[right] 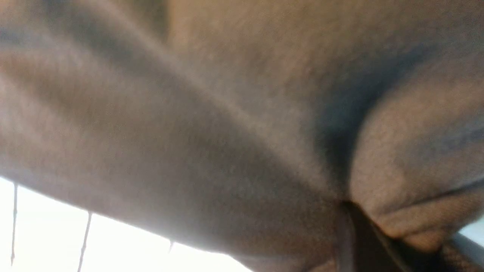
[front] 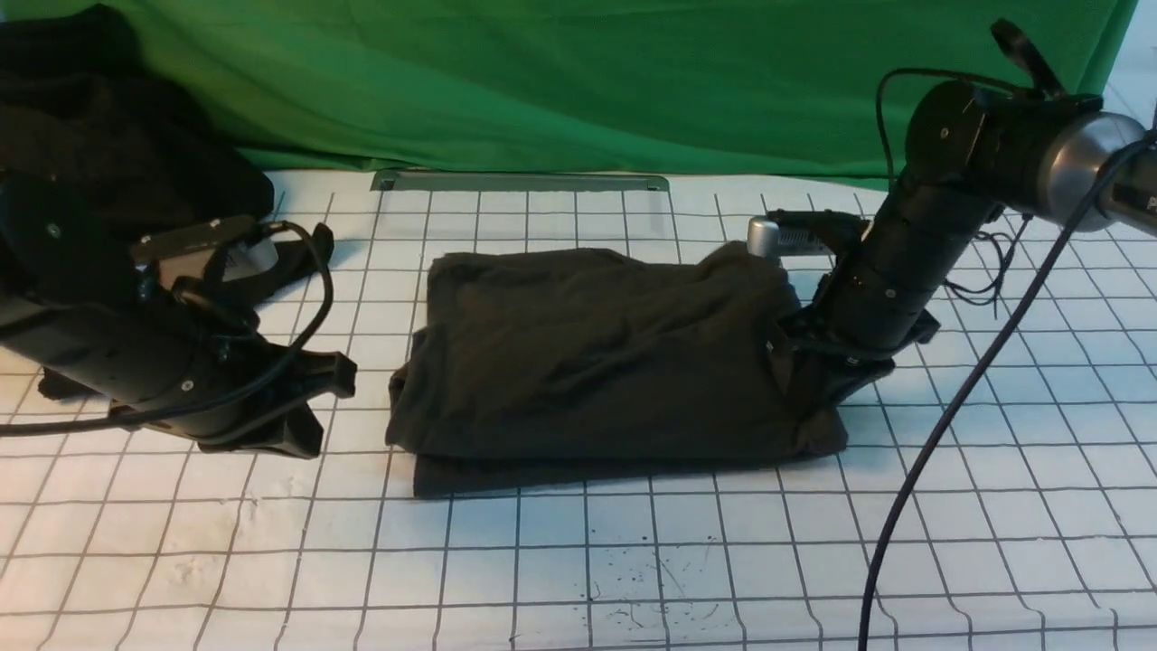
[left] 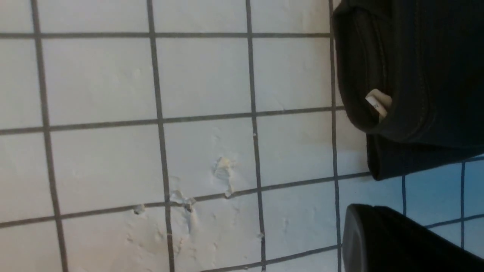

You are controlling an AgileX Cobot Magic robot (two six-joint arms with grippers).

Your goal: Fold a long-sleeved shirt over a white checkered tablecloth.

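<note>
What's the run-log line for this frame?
shirt: folded stack on tablecloth | left gripper: shut, beside stack, apart | right gripper: at stack's right edge, cloth bunched against it, grip unclear

2 black arms (front: 136, 353), silver wrist cameras, black cables.

My desk under its white checkered tablecloth (front: 560, 561)

The long-sleeved shirt (front: 597, 362) lies folded at my desk's middle, layers stacked; a blacker heap of cloth (front: 117, 145) sits at the far left corner; a flat grey metal strip (front: 520, 182) lies along the far edge; black specks dot the near squares.
</note>
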